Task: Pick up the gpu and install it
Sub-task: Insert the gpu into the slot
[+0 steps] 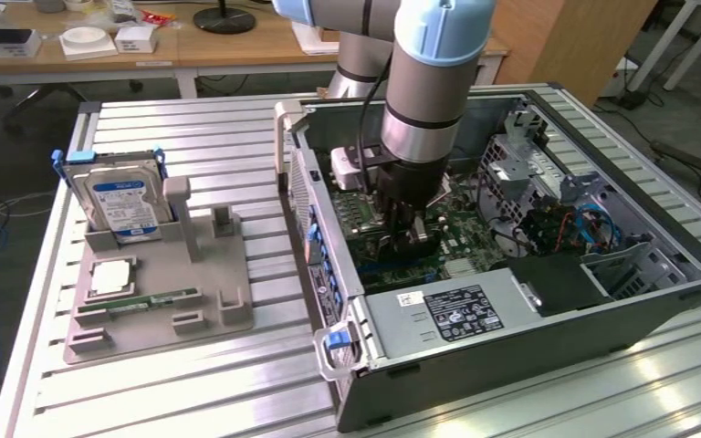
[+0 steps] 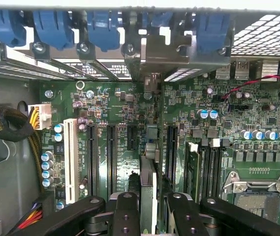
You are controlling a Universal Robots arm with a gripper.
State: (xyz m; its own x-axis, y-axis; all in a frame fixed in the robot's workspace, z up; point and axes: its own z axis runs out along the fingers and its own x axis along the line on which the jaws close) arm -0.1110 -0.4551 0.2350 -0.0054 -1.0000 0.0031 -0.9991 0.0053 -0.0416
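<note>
One arm reaches down into open computer case (image 1: 643, 301) on tabletop (image 1: 180, 392). Hand (image 2: 153, 216) clamped on gpu (image 2: 148, 189), one finger each side. Gpu upright, edge-on, low over green motherboard (image 2: 105, 98), between black slots, far end near blue clips (image 2: 103, 24). Seated or not: cannot tell. Hard drive (image 1: 121, 201) stands in grey holder (image 1: 168, 274) outside case.

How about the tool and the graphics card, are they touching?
Touching. The wrist view shows the graphics card standing edge-on, gripped between the fingers of the tool.
</note>
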